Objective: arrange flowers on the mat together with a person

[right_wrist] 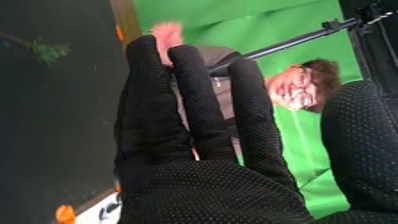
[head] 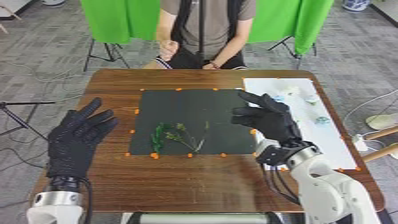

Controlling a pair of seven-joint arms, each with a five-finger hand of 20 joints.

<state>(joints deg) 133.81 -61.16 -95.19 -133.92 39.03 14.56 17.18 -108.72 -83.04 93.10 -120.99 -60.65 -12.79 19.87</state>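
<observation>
Beyond the brown wooden table (head: 178, 187) a bright green cloth backdrop (head: 108, 20) hangs over a grey floor. From where I stand, the arrangement looks barely begun: a dark leafy sprig (head: 158, 137) and some thin, branching green stems (head: 192, 145) lie on the near part of the dark rectangular mat (head: 182, 107). The pale blue and white flowers (head: 322, 120) are on the white sheet (head: 330, 152) to the right, probably waiting to join the greenery. The right hand (head: 274, 120), open and empty, hangs over the mat's right edge beside the sheet; the left hand (head: 75, 142), also open and empty, is left of the mat. The mat's far half offers generous room, but a low sweep nearer the robot could disturb the stems.
</observation>
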